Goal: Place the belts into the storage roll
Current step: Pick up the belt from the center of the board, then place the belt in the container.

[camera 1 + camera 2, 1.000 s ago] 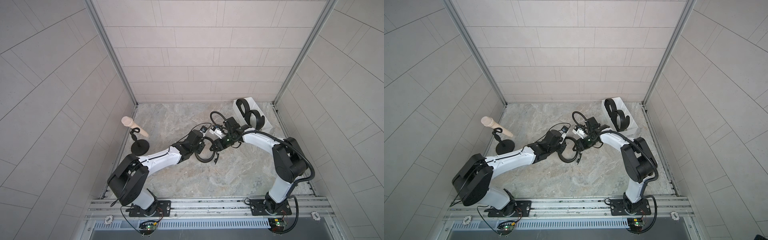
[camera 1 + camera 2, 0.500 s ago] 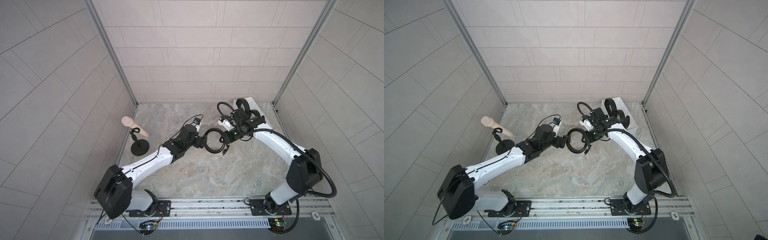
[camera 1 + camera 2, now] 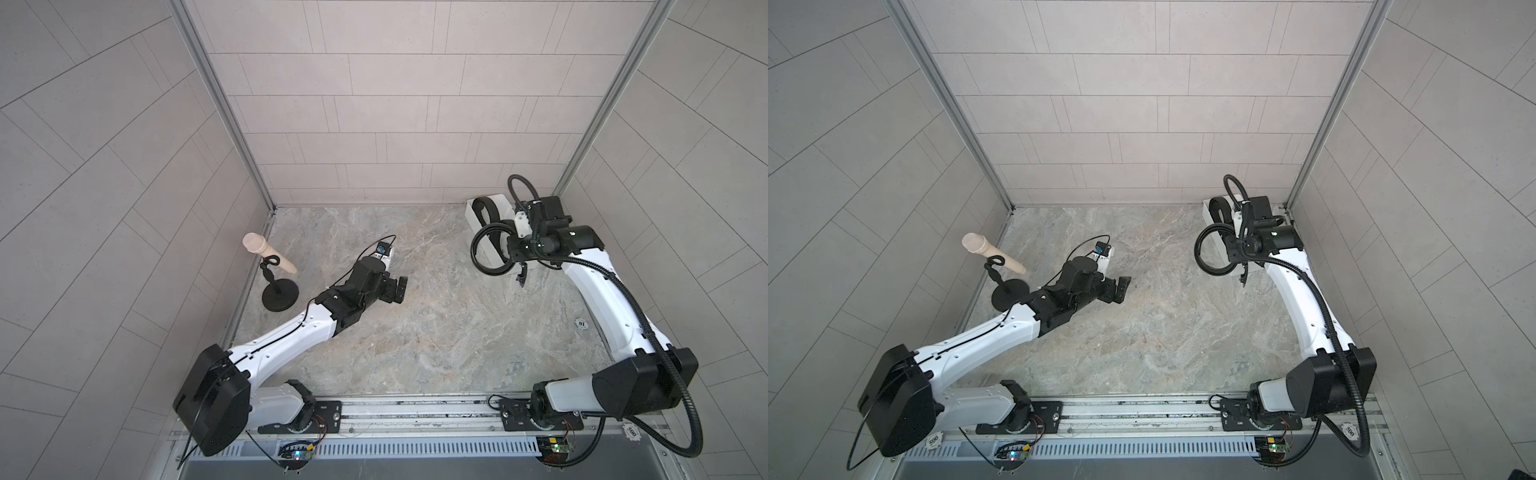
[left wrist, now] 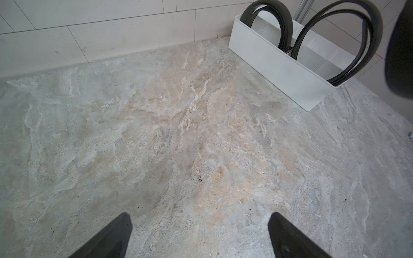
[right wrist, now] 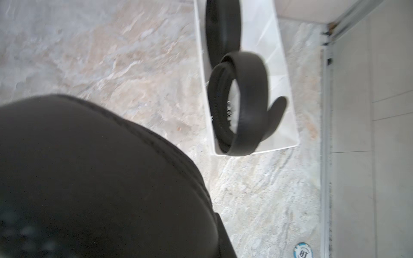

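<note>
Marble-look tabletop, tiled walls; left end effector wide, right end effector gripping belt coil.

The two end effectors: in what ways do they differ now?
The left end effector is open and empty; the right end effector is shut on a coiled belt. The left one hangs over the tabletop near its middle; the right one is at the white tray in the far corner. Both are black.

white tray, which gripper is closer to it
Right. The right gripper is at the tray, holding a coiled belt; the left gripper, fingers open, is far off over the bare floor.
</note>
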`<act>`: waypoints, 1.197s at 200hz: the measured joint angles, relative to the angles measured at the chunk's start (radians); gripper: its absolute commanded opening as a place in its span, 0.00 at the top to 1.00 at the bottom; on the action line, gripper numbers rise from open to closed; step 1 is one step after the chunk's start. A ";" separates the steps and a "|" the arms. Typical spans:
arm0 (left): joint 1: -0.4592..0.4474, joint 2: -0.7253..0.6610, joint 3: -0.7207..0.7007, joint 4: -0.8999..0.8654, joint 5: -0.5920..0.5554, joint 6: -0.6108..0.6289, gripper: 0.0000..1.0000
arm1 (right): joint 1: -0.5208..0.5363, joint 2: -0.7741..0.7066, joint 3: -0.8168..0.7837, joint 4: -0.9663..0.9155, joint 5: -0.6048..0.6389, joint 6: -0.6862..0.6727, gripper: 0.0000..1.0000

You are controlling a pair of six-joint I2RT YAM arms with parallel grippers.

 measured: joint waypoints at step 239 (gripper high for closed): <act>0.000 0.067 0.000 0.004 -0.011 -0.008 0.00 | -0.097 0.145 -0.137 0.746 0.386 0.161 1.00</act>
